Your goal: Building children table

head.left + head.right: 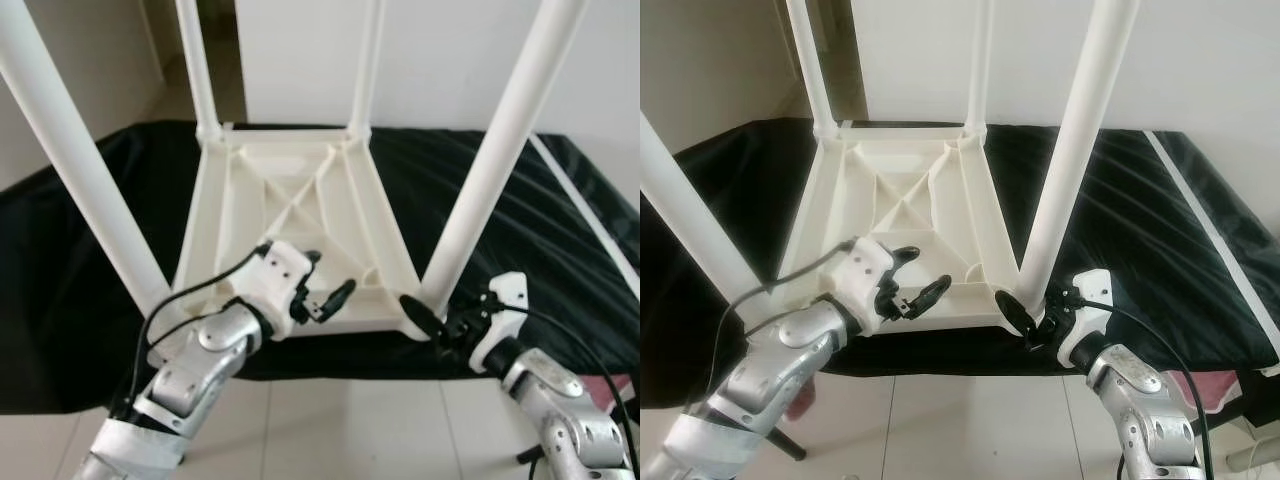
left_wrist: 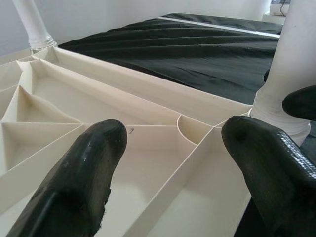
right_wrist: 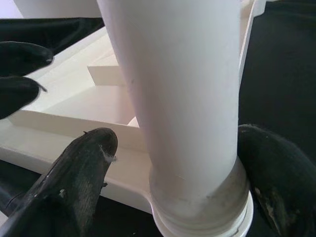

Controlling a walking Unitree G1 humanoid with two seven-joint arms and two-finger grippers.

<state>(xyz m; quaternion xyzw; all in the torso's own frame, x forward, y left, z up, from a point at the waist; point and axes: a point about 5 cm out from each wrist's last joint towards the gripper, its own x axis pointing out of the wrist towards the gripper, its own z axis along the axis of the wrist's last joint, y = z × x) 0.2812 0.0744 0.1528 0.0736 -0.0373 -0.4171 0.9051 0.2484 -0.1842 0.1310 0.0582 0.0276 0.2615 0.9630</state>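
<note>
A white plastic children's table [image 1: 290,215] lies upside down in the centre of the frame, its ribbed underside facing up, on a black-covered table [image 1: 560,250]. Four white legs rise from its corners: the two far legs [image 1: 198,65] stand at the top centre, the near left leg [image 1: 75,160] crosses the upper left, and the near right leg [image 1: 500,150] crosses the upper right.

The left gripper [image 1: 322,298] sits at lower centre over the near edge of the tabletop underside. Its fingers [image 2: 84,173] are spread moderately wide with nothing between them; in the left wrist view they hover just above the ribbed compartments, and contact with the plastic cannot be confirmed.

The right gripper [image 1: 432,325] is at lower right, at the base of the near right leg. In the right wrist view its two fingers [image 3: 81,168] stand on either side of the leg [image 3: 182,98] just above the socket collar, bracketing it closely; whether the pads actually press on the leg cannot be told.

A white strip [image 1: 585,215] runs diagonally across the black cover at the right of the frame. Pale tiled floor [image 1: 350,430] shows along the bottom, in front of the black-covered table.
</note>
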